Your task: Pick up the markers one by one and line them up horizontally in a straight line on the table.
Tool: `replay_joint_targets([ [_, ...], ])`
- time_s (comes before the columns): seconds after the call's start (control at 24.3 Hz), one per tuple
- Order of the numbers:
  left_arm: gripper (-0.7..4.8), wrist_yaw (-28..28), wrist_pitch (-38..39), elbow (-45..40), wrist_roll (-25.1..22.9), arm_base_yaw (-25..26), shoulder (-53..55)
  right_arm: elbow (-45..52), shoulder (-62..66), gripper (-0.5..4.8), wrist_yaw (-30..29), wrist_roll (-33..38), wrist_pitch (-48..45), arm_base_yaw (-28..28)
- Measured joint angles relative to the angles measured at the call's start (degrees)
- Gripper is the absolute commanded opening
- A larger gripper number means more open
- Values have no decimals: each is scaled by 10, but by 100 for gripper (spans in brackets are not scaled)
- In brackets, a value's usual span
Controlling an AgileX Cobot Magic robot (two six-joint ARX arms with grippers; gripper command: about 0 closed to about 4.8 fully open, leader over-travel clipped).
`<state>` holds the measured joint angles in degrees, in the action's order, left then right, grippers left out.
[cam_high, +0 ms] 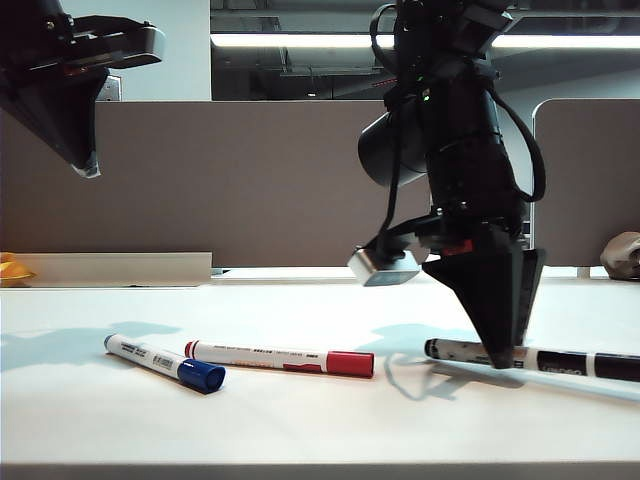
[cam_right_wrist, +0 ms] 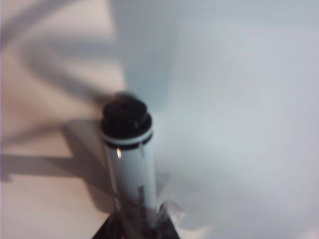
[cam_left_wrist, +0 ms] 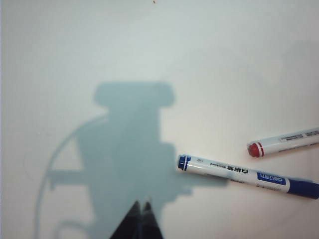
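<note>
R gripper (cam_high: 500, 352) is down at the bench (cam_high: 300, 420) on the right side of the ext view, fingers (cam_right_wrist: 167, 221) clamped on the black marker (cam_high: 540, 359), gripping its barrel near the left end. That marker lies roughly level at bench height, its black cap running off toward the right edge; can't tell if it rests on the surface or sits just above it. R wrist view looks straight along its white barrel w/ the dark end plug facing away from the cam. L gripper (cam_high: 88, 168) hangs high up at upper left, well clear of the bench, fingers (cam_left_wrist: 133, 224) pressed together w/ nothing between them. Blue marker (cam_high: 165, 363) lies at an angle left of centre, cap toward the front. Red marker (cam_high: 280, 358) sits just beside it, near level, cap pointing right. Grey-brown divider panels (cam_high: 250, 180) run behind.
</note>
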<state>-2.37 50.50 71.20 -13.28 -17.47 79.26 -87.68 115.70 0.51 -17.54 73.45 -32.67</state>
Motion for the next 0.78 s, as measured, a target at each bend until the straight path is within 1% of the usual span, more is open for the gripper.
replay_joint_targets([
  [0.12, -6, 0, 0, 4, 0, 0, -1, 0, 0, 84, -18, -20, 0, -3],
  [0.33, -6, 0, -2, 10, 0, 0, -3, 0, 0, 85, -24, -58, 0, -13],
  [0.37, -6, 0, -1, 10, 0, 0, -3, 0, 0, 85, -37, -76, 1, -17],
  [0.45, -6, 0, -1, 10, 0, 0, -3, 0, 0, 85, -43, -100, 1, -21],
  [0.78, -6, 0, -2, 10, 0, 0, -3, 0, 0, 85, -44, -129, -6, -29],
])
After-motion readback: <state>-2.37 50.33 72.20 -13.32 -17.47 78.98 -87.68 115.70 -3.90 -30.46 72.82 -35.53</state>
